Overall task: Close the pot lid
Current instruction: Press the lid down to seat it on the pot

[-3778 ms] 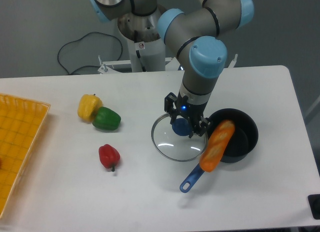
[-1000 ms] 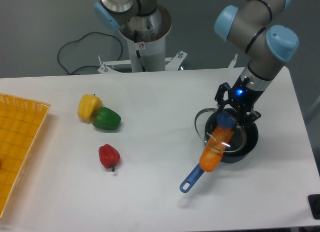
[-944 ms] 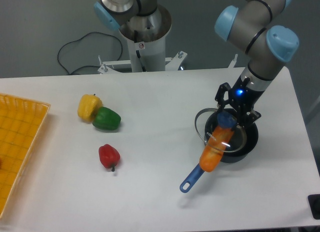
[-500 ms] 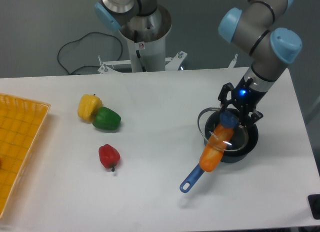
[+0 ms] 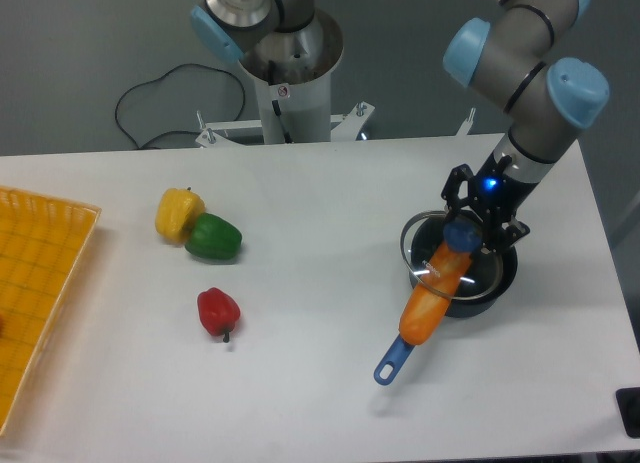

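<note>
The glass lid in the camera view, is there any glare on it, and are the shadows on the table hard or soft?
In the camera view, the lid shows a small white glint at its left rim, over the bread-like item; a second glint shows on the glass, right of that item. Shadows are soft and faint, as under the red pepper. A blue light glows on the gripper.

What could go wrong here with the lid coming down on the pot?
1. The orange bread-like item lies across the pot rim and handle, under the lid; the lid will likely sit tilted on it, not seat flat.
2. The gripper holds the lid by its blue knob; pressing down against the bread could shove the pot or lever it by its blue handle.
</note>
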Robot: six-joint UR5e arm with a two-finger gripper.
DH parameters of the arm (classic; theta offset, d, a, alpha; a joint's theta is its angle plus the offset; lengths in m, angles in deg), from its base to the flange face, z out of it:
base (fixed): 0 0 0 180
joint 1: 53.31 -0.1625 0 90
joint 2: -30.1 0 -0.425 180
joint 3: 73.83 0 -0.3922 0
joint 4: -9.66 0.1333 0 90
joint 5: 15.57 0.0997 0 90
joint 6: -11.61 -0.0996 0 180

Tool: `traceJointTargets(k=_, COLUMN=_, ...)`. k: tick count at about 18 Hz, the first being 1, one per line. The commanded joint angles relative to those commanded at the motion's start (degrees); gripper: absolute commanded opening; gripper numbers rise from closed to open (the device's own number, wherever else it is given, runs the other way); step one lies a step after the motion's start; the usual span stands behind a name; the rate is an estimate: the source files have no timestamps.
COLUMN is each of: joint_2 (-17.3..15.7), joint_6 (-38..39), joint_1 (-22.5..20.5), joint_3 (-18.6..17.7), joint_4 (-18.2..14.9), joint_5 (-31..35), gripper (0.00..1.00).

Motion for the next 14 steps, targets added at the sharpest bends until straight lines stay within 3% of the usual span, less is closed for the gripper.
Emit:
traceJointTargets(k=10, joint_2=0.6, joint_6=0.0, joint_1=0.3, joint_3=0.0, joint_4=0.4, joint_5=0.0, gripper=0.38)
traceJointTargets(k=12, joint_2=0.6, joint_6=-0.3, joint_1=0.2, joint_3=0.0, joint_4=0.4, joint_5=0.0, gripper=0.47)
traceJointTargets(k=14, joint_2=0.7, joint_6=-0.7, joint_1=0.2, joint_3=0.0, joint_4=0.7, joint_5=0.0, gripper=0.79)
